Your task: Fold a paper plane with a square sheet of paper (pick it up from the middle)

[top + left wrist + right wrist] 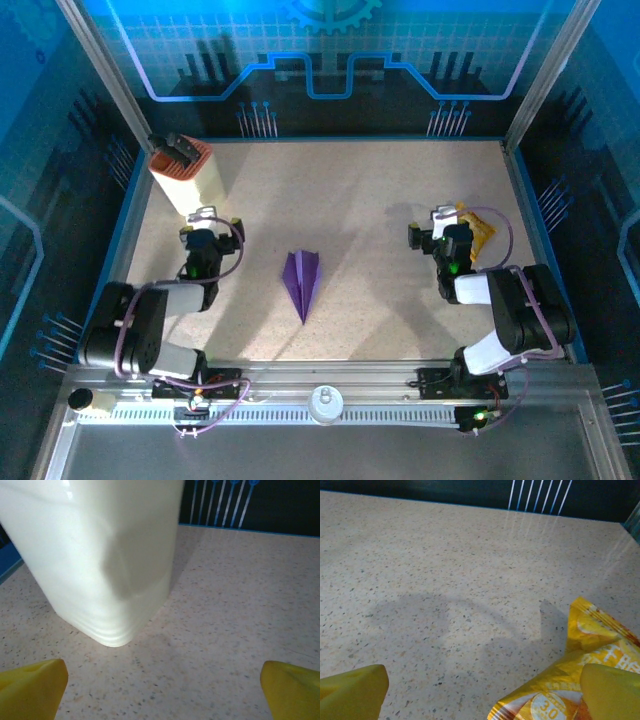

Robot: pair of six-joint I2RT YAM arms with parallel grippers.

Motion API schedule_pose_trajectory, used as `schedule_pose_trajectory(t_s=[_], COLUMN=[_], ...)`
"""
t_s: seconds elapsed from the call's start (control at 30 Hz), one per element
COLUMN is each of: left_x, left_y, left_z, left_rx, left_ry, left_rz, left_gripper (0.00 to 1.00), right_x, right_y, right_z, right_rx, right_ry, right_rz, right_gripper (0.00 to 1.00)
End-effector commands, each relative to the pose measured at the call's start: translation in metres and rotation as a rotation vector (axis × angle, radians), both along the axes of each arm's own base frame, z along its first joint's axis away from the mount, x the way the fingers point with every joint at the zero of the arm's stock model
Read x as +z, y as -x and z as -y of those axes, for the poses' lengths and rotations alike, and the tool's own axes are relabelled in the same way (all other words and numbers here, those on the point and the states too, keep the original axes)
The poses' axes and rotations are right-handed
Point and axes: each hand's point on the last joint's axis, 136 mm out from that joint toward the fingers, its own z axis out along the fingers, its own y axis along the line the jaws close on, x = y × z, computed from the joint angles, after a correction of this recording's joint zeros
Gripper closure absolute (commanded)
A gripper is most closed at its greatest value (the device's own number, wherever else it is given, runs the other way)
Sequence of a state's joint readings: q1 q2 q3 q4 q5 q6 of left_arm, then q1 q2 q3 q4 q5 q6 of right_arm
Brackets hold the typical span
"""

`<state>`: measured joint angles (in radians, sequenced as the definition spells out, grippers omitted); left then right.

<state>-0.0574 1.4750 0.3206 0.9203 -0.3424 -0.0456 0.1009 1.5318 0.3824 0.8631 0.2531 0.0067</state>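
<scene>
The purple paper plane (302, 280) lies flat in the middle of the table, a narrow dart with a centre crease and its tip pointing toward the near edge. My left gripper (214, 221) stands well to its left, open, with bare table between the yellow fingertips (32, 687). My right gripper (437, 224) stands well to its right, also open; in the right wrist view its yellow fingertips (350, 692) are spread wide with nothing held between them. Neither gripper touches the paper.
A tall cream-and-orange box (185, 176) stands at the back left, close in front of the left gripper, its cream wall (100, 555) looming in that wrist view. A yellow-orange snack packet (476, 230) lies beside the right gripper, its corner (580, 670) reaching near the right fingertip.
</scene>
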Motion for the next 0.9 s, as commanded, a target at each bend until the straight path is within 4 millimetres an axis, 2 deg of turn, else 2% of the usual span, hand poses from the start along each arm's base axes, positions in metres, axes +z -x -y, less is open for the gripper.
schedule_pose_trajectory(t_s=[0.0,0.07,0.27,0.87], left_x=[0.003,-0.006,-0.005,-0.005], left_y=[-0.006,-0.015,-0.016,-0.016], left_z=[-0.003,-0.001,0.004,0.004], left_rx=[-0.028,-0.038,-0.05,-0.049], left_ry=[0.026,0.025,0.006,0.006], left_rz=[0.087,-0.009,0.0,0.002], left_gripper=[0.0,0.0,0.0,0.0], right_x=[0.012,0.013,0.013,0.013], right_y=[-0.005,-0.005,-0.006,-0.006], right_z=[0.003,0.004,0.004,0.004], right_rx=[-0.044,-0.038,-0.037,-0.036], right_ry=[0.004,-0.004,-0.006,-0.006], right_rz=[0.055,0.053,0.054,0.052], right_gripper=[0.01,0.01,0.01,0.01])
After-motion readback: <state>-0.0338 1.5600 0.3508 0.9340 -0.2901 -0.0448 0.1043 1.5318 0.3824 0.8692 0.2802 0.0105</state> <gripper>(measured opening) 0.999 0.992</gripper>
